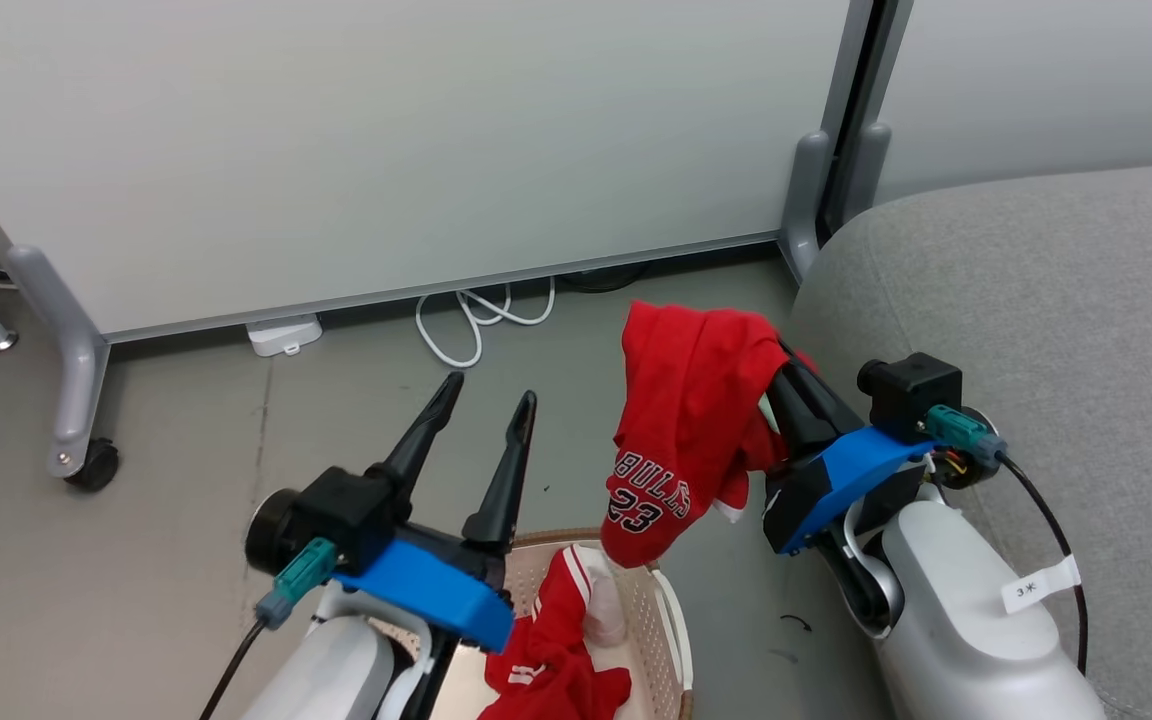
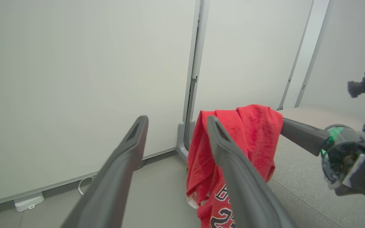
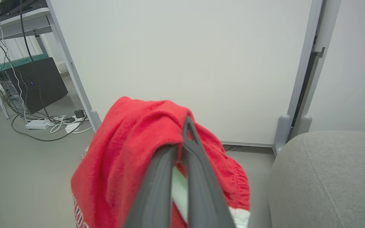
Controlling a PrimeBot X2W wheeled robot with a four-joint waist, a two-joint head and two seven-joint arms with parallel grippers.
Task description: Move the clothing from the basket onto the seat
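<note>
A red garment (image 1: 688,420) with white lettering and the number 23 hangs in the air, draped over my right gripper (image 1: 781,365), which is shut on it just left of the grey seat (image 1: 1056,330). The same garment (image 2: 249,133) (image 3: 128,152) covers the right gripper's tips (image 3: 182,136) in the wrist views. My left gripper (image 1: 491,395) (image 2: 176,122) stands open and empty above the floor, left of the hanging garment. Below it, the cream basket (image 1: 661,620) holds another red garment (image 1: 556,640) with white stripes.
White partition panels (image 1: 386,150) on wheeled grey feet (image 1: 76,400) stand behind. A white cable (image 1: 466,320) and a power strip (image 1: 284,334) lie on the grey floor at their base. A dark box with cables (image 3: 30,85) sits farther left.
</note>
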